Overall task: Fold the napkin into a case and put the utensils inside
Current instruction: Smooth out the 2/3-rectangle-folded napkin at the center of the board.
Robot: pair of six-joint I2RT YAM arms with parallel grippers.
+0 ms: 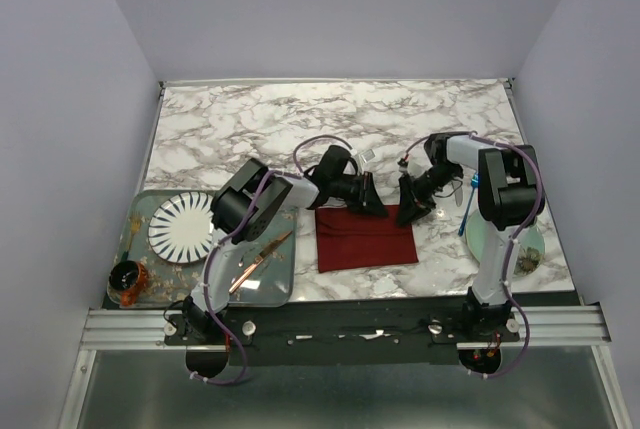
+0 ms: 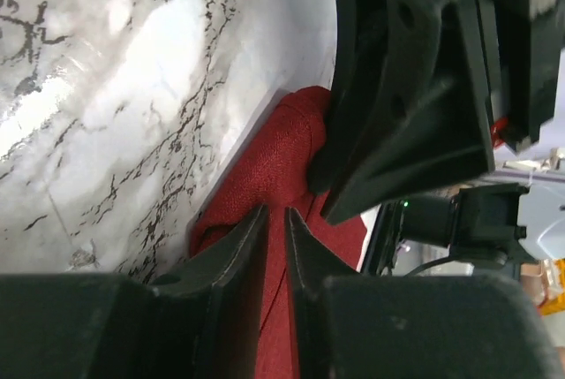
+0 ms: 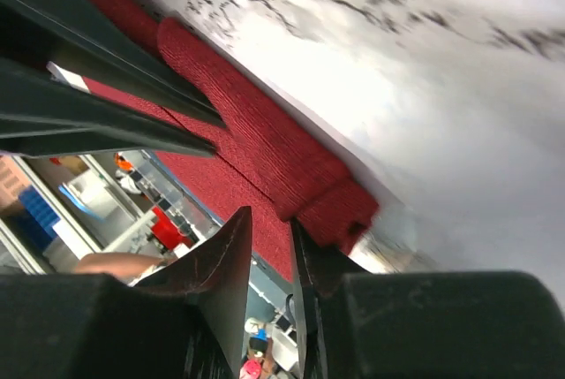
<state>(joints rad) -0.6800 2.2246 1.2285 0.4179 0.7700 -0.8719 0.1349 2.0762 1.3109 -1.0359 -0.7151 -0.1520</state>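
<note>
— Fingers (image 2: 238,246) of the left claw (image 2: 275,220) sit closest. How do they stand?
— Pressed nearly together, over a ridge of the napkin (image 2: 265,158) at its far edge.
— And the right claw (image 3: 269,224)?
— It is much the same, drawn in tight on a thick fold of the dark red cloth, close to a corner.
— Where does the napkin lie?
— It lies on the marble table (image 1: 300,119) as a flat rectangle between the two arms, toward the near edge. Both claws meet along its far side, almost touching.
— Any cutlery?
— A blue-handled utensil (image 1: 471,194) shows at the right by a pale plate (image 1: 535,244), partly hidden by the right arm. A copper knife (image 1: 255,261) lies on the tray (image 1: 150,204) at the left, beside a striped plate (image 1: 183,227).
</note>
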